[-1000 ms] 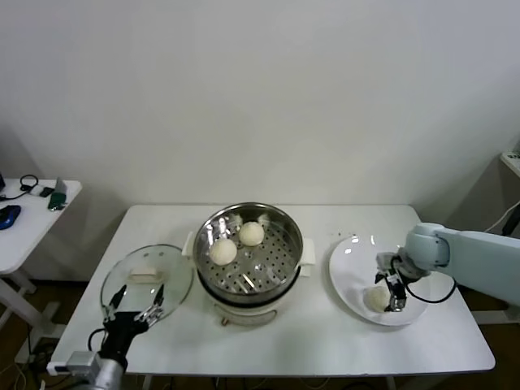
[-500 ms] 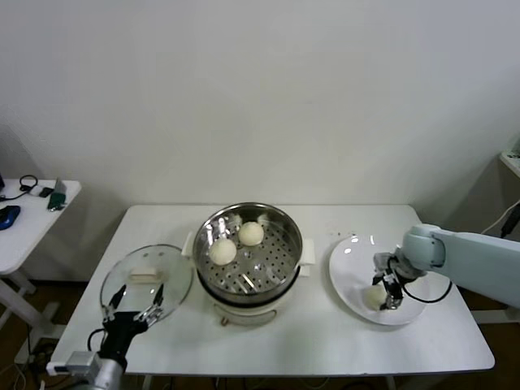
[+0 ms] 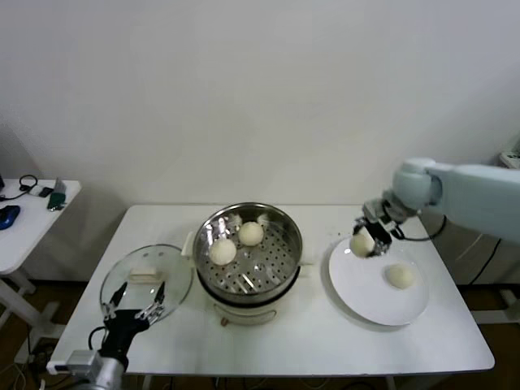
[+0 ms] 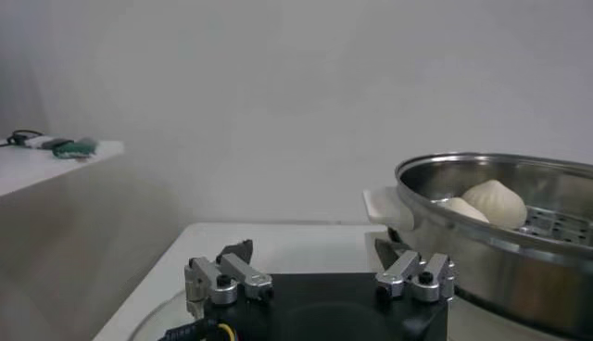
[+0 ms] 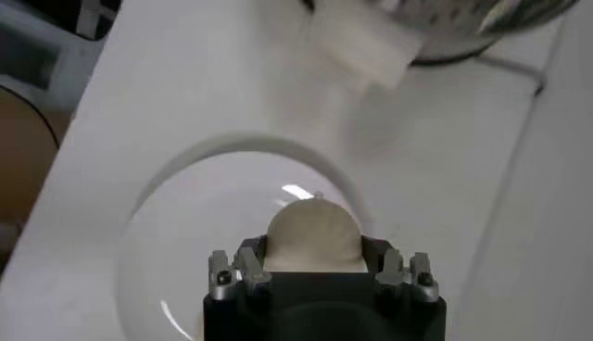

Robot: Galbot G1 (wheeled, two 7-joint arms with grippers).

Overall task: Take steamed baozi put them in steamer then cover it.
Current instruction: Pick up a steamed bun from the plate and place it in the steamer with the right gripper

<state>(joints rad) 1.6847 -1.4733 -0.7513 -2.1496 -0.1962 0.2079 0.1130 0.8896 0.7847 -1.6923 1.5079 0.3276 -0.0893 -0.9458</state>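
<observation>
Background: plain white wall behind a white table; smaller side table off to the robot's left with a few small items, too small to name.
Held baozi: one off-white bun was clamped in the right hand, lifted clear of the plate, above the plate's edge nearest the steamer; the right wrist view showed it wedged between the two fingers with the plate below.
Baozi on plate: one bun sat alone on the white plate, toward its right half, apart from the held one.
Baozi in steamer: two buns rested on the perforated tray, just beside each other, toward the back-left part; also seen over the rim in the left wrist view.
Steamer: shiny steel pot on a cream base, mid-table, uncovered; side handle showed in the left wrist view.
Cover: clear glass lid with cream handle lay flat on the table just left of the steamer, near its base.
Right arm: reached in from the right, fingers still wide apart, gripping the bun.
Left hand: hovered low at the near-left table edge, over the near rim of the cover, fingers spread wide, holding nothing.
Plate: on the table right of the steamer, near it but not touching.
</observation>
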